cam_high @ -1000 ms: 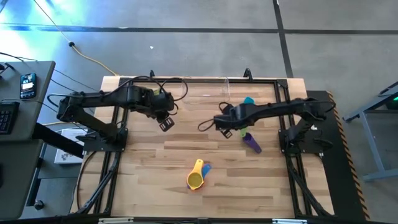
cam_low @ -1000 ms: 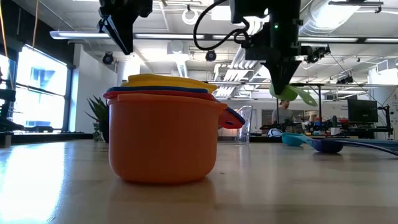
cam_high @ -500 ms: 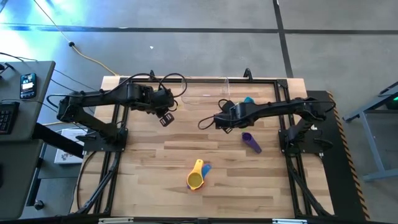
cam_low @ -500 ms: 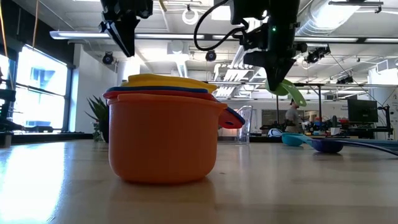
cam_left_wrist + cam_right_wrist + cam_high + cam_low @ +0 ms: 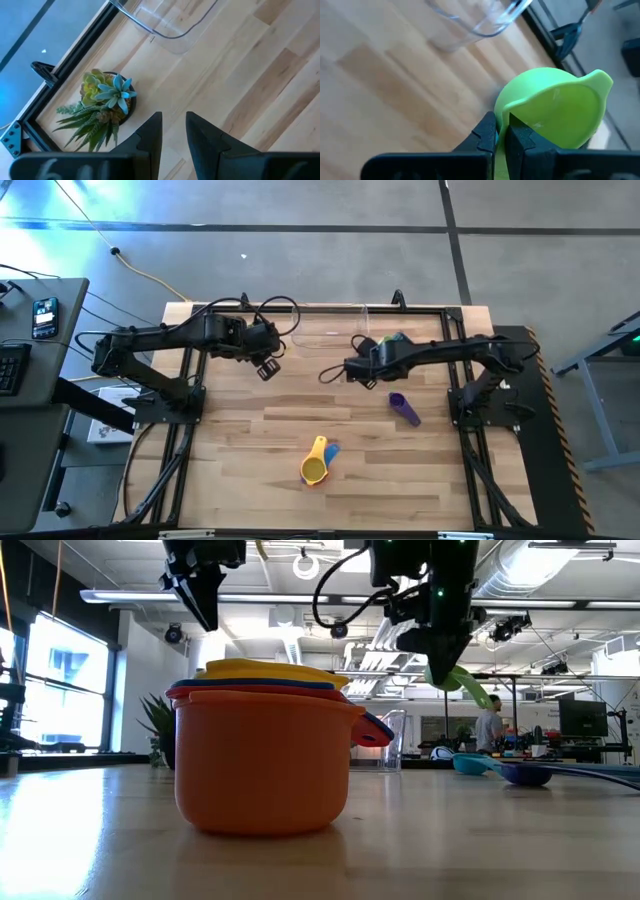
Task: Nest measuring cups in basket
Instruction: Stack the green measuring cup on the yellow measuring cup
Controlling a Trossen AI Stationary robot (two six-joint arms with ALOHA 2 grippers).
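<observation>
Right gripper [image 5: 501,131]: raised above the table, fingers pinched on the green measuring cup [image 5: 555,107] by its handle; basket [image 5: 475,17] just ahead of it. Left gripper [image 5: 173,131]: empty, fingers slightly parted, aloft near the plant [image 5: 102,107].

Left gripper [image 5: 173,131] hangs over the wood surface [image 5: 250,75], its 2 dark fingers [image 5: 150,135] a narrow gap apart w/ nothing between. Small spiky succulent plant [image 5: 102,107] sits in the corner by the black frame rail [image 5: 75,62]. Rounded corner of the clear basket [image 5: 170,32] shows beyond.
</observation>
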